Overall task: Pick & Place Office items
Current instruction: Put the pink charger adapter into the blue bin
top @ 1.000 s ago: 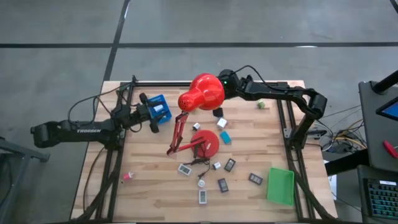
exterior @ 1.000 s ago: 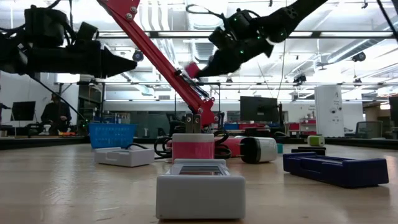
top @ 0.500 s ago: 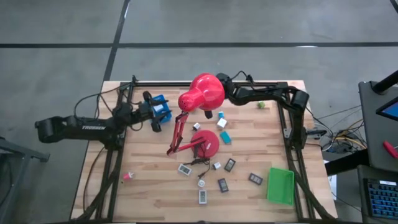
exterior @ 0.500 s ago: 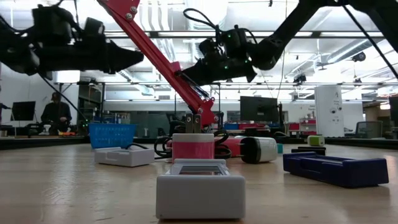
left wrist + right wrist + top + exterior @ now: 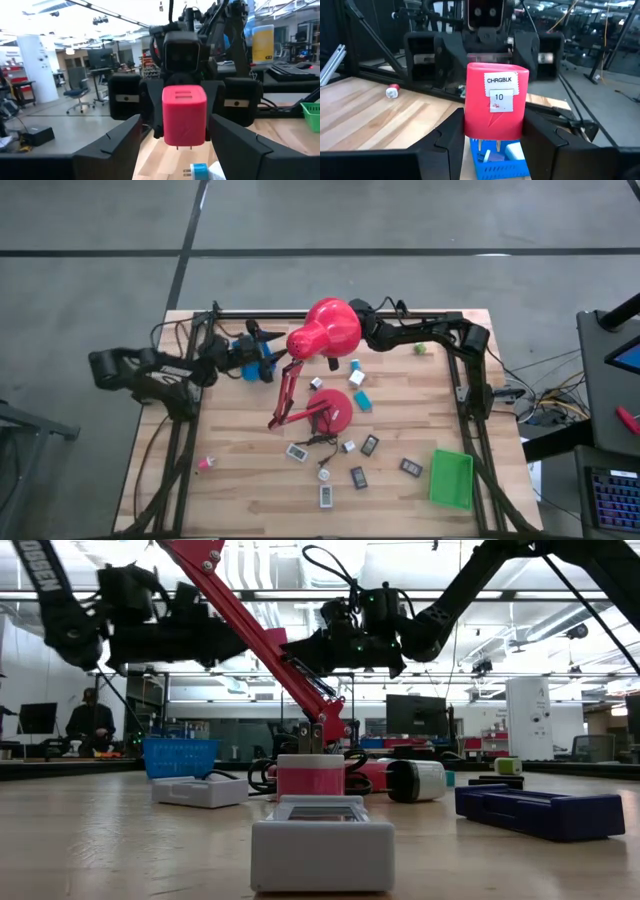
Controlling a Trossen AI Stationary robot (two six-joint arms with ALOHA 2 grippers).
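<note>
A pink charger block (image 5: 495, 107), labelled CHRGBLK 10, hangs in the air with its prongs down, and my right gripper (image 5: 495, 131) is shut on it. My left gripper (image 5: 175, 122) faces it from the other side, open. Its fingers stand either side of the block (image 5: 184, 116) with a gap on both sides. In the high view the lamp head (image 5: 325, 330) hides the block and my right fingertips. My left gripper (image 5: 272, 358) shows over the blue tray (image 5: 255, 352). More office items (image 5: 358, 476) lie near the table's front. My right gripper pinches the charger block by its two side faces (image 5: 470, 117) between its two fingers. The fingers lie about level and come from the table's right. The block sits upright, label toward my right wrist, lifted clear above the blue tray (image 5: 497, 162).
The red desk lamp stands mid-table on its round base (image 5: 332, 408), and its arm (image 5: 250, 630) slants up between both grippers. A green tray (image 5: 450, 478) lies at the near right. A white box (image 5: 322, 852) sits close to the low camera. A person (image 5: 88, 720) stands in the room behind.
My left gripper has moved toward the table's right, over the blue tray, closing on the lamp head and my right gripper. My right gripper has tipped to level and moved toward the table's left with the pink block, then kept still.
</note>
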